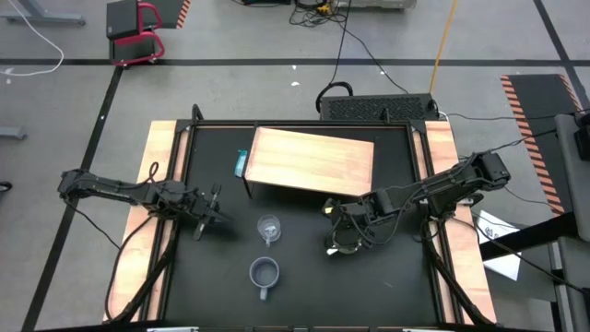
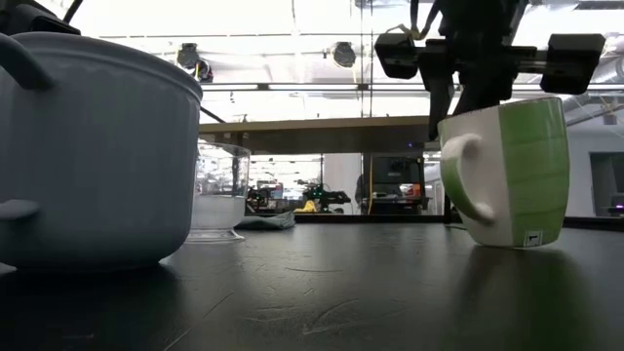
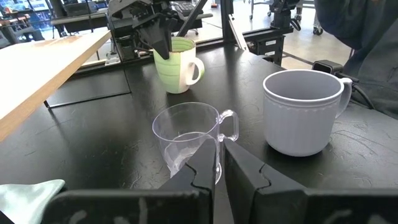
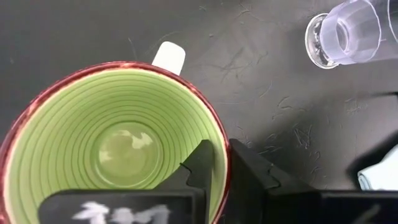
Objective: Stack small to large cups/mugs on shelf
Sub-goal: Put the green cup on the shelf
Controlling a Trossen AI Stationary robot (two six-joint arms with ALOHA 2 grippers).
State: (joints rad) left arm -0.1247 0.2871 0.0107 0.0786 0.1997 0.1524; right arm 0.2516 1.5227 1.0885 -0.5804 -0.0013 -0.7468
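Observation:
The lime-green mug [image 4: 118, 143] is held tilted over the black tabletop in front of the shelf [image 1: 312, 161], with my right gripper [image 4: 221, 165] shut on its rim. The clear glass cup [image 1: 268, 228] stands to its left, and the grey-blue mug [image 1: 265, 272] stands nearer the front edge. The glass cup and the grey-blue mug rest on their bases. My left gripper [image 3: 217, 171] hovers shut at the table's left, pointing level toward the glass cup [image 3: 189, 134] and touching nothing. My right gripper pinches the green mug's wall at the rim [image 4: 219, 135], one finger inside the mug and one outside, on a stretch away from the handle [image 4: 169, 57]. The fingers slant down from the table's far right. The mug's base is tilted, not flat on the tabletop [image 2: 507, 239].
A teal cloth [image 1: 241, 164] lies by the shelf's left end. The shelf's top is bare. Wooden strips [image 1: 164, 148] run along the table's left and right sides. Open tabletop lies between the green mug and the shelf's dark legs.

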